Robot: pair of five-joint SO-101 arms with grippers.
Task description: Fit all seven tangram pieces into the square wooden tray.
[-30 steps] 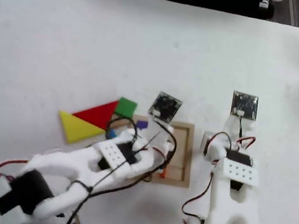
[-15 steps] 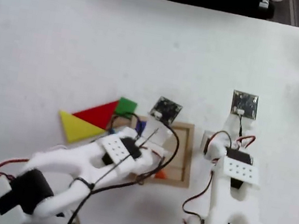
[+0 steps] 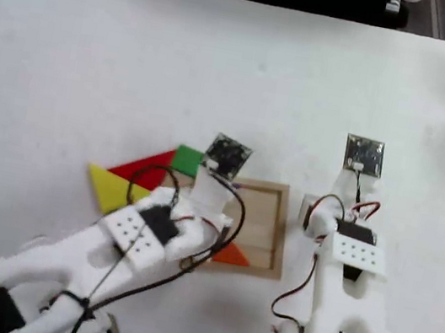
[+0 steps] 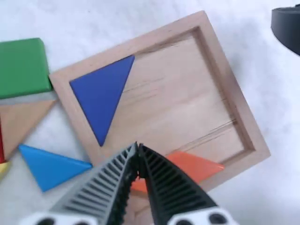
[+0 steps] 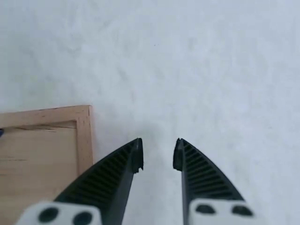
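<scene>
Wooden tray [image 4: 187, 93] holding blue triangle [image 4: 101, 95], left pincer [image 4: 138, 151] pressed together, right pincer [image 5: 157, 152] spread.

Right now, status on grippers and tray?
Left gripper shut, empty, over tray. Right gripper open beside it. Blue triangle, orange parallelogram inside.

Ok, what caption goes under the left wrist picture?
Left gripper, shut, over a wooden tray holding a blue triangle, an orange parallelogram by its rim.

left end effector [image 4: 138, 149] drawn back, still over wooden tray [image 3: 274, 194], orange parallelogram partly uncovered
</scene>
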